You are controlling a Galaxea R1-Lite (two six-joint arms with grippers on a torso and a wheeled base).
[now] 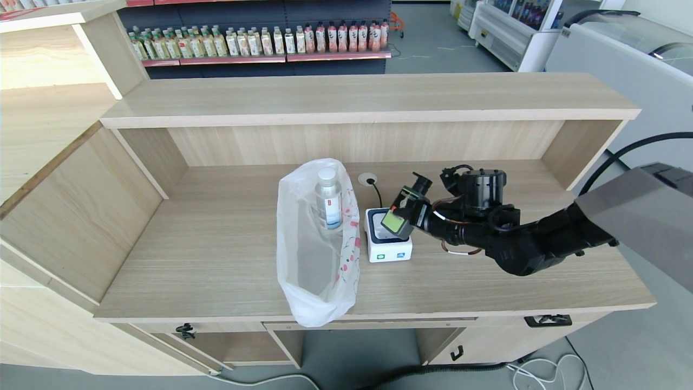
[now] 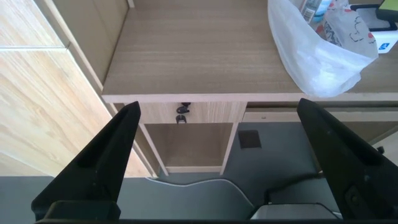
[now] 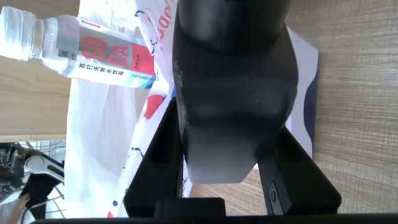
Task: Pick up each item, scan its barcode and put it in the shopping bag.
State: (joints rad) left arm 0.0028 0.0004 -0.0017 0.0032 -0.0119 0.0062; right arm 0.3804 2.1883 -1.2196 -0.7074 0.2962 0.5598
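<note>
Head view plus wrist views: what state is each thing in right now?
shopping bag: open, on counter.
bottle: standing inside the bag, cap on.
dark item: gripped, held over scanner.
right gripper: shut on dark item.
left gripper: open, empty.

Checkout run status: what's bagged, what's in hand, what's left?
Done: one bottle stands inside the shopping bag. In hand: the right end effector holds a green-faced item over the scanner. Left: that item isn't bagged yet.
</note>
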